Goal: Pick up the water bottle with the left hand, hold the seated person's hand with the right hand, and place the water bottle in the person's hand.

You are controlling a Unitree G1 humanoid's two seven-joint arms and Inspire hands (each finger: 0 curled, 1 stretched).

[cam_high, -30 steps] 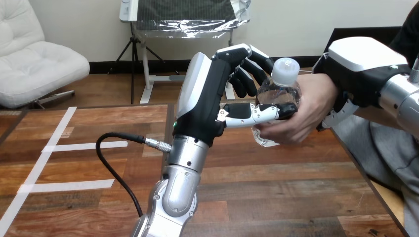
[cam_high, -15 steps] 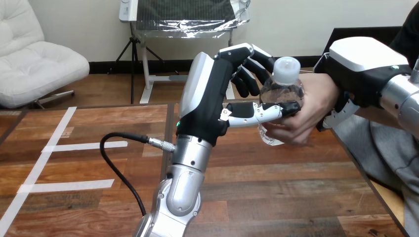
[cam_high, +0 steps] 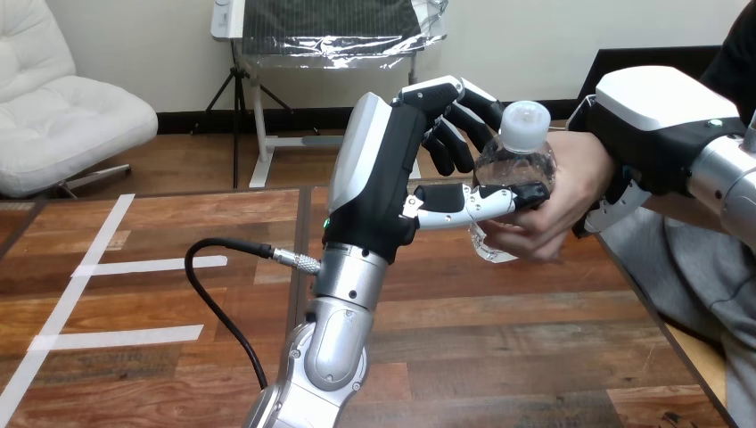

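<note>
A clear water bottle [cam_high: 518, 159] with a white cap is held upright above the table's right side. My left hand [cam_high: 383, 187] is shut on it, the thumb across its front and the fingers [cam_high: 453, 143] curled behind it. The person's hand [cam_high: 568, 189] wraps the bottle from the right, its fingers under the bottle's lower part. My right hand [cam_high: 661, 118] lies over the person's wrist, with its fingers [cam_high: 613, 207] curled beneath it.
The wooden table [cam_high: 499, 339] stretches below, with white tape lines [cam_high: 116, 334] at its left. A black cable [cam_high: 223, 294] loops beside my left forearm. The table's right edge runs by the person's lap.
My left hand and the bottle have drifted slightly right and up, deeper into the person's hand. My right hand has stayed on the wrist.
</note>
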